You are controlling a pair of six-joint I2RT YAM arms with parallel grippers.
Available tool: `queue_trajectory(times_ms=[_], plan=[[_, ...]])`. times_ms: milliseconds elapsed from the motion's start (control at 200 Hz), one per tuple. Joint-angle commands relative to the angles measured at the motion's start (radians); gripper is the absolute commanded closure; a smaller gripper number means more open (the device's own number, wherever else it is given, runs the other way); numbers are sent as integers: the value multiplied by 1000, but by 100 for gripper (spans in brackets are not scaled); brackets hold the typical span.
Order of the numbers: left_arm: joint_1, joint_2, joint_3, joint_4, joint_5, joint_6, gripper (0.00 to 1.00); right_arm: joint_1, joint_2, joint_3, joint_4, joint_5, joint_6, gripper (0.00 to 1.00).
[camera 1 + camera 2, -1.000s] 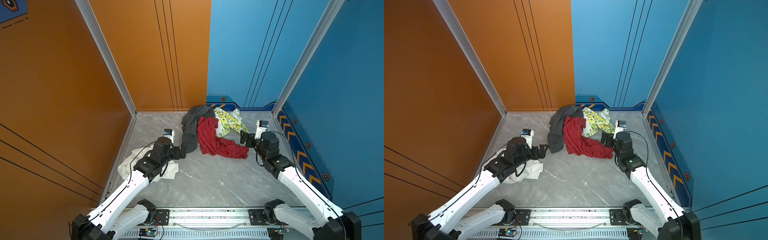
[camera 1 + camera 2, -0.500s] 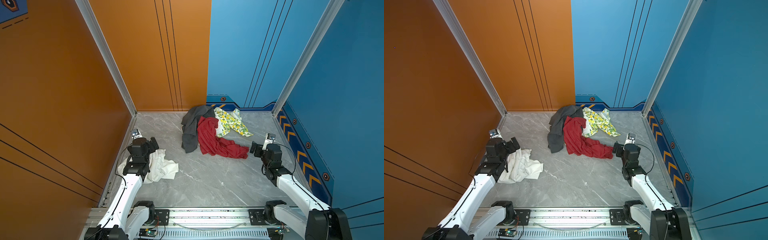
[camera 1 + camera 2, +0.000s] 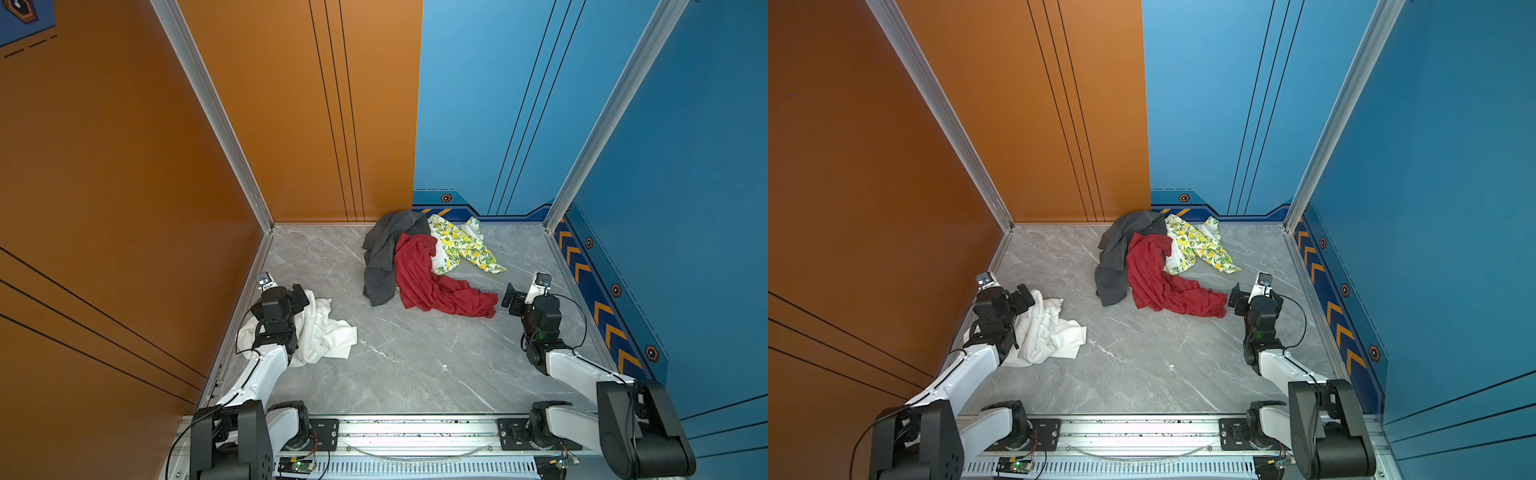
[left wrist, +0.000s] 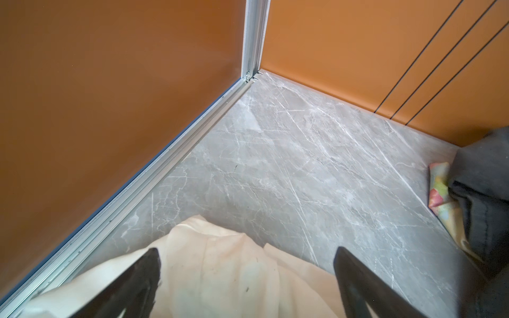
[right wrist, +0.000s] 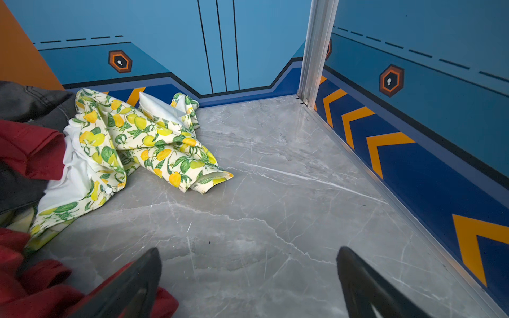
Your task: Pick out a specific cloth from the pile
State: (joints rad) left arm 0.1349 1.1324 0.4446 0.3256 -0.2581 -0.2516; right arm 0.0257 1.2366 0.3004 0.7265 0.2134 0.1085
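Near side first: the cloth (image 3: 328, 332), plain white and crumpled, lies on the desk (image 3: 415, 365) against its left edge toward the near-left corner, well apart from the pile (image 3: 415, 266). Its long axis runs roughly from the left edge in toward the middle. The left gripper (image 3: 300, 292) sits over its far end, jaws spread wide and holding nothing. The left wrist view shows white fabric (image 4: 220, 275) directly below and between the two fingers; I can't tell if they're touching it. Left arm is clearly the nearer one. The right gripper (image 3: 512, 297) is over by the right edge, also released and empty, just beside the tail of the red cloth (image 3: 428, 282). Farther back, the pile runs from mid-desk to the far edge: dark grey piece (image 3: 380, 257) on the left, red over the middle, lemon-print cloth (image 3: 457, 245) on the right. My read: the pick is still to be made, target already separated. For the grasp, left arm drops straight down onto the fold under it, no lateral travel.
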Motion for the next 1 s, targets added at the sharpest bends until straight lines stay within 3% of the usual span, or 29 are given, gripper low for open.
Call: queue_trajectory(times_ms=[0,75,250,380,506,656,766,851,996], plan=[[-13,56,-16,101,67,55,2,-21,64,-35,134,-12,12,0],[-14,94,-27,144,84,60,2,-22,61,-30,121,-16,-1,0],[-33,187,-51,273,117,100,2,-32,178,-52,296,-57,7,0],[-72,236,-49,342,109,136,2,-25,259,-65,397,-56,0,0],[-123,306,-94,522,69,188,2,-2,324,-73,481,-51,-26,0],[-159,443,-117,722,36,228,2,5,317,-52,429,-39,-30,0],[-183,434,-95,663,39,258,2,5,312,-3,332,-42,-34,0],[-173,434,-66,607,43,249,2,6,304,82,153,-57,-43,1],[-173,434,-66,607,42,249,2,6,306,78,162,-63,-46,0]])
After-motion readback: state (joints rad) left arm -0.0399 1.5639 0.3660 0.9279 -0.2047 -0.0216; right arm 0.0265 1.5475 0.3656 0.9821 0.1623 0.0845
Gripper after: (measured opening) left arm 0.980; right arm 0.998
